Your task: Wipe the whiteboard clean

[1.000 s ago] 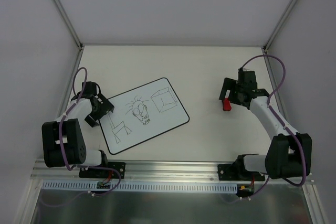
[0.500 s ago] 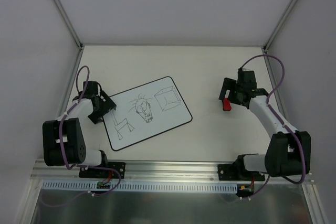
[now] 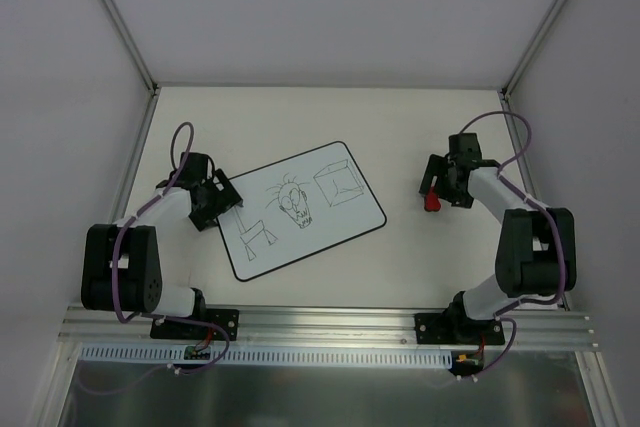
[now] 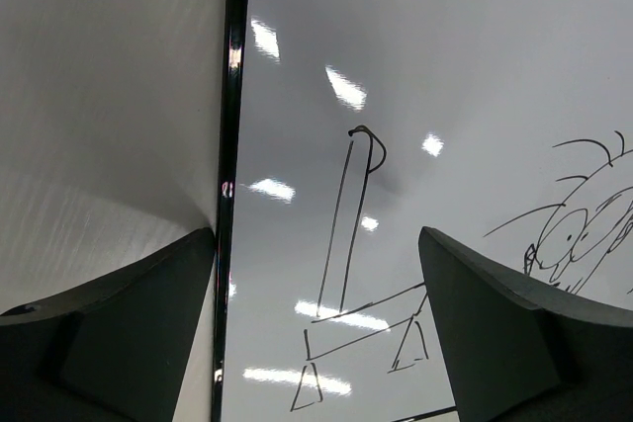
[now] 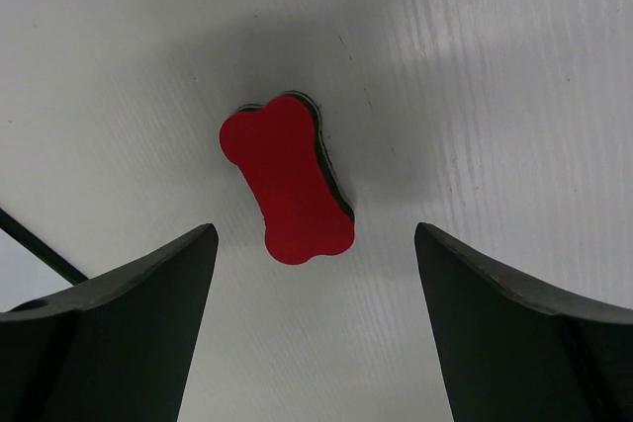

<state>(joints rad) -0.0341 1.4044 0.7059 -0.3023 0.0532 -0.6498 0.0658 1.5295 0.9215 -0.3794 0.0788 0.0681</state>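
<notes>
flat white black-bordered whiteboard [image 3: 300, 209] with line sketches, lying skewed left of centre on white table [image 3: 400, 127], left gripper [image 3: 224, 203] spread wide over its left edge, right gripper [image 3: 436, 190] spread wide above red bone-shaped eraser [image 5: 287, 180], nothing held

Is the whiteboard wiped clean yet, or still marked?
Marked. The whiteboard carries three black sketches: a chair, a face and a cube. The red bone-shaped eraser lies on the table, apart from it.

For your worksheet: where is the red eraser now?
In the top view, the red eraser lies right of the whiteboard, beneath the open right claw.
</notes>
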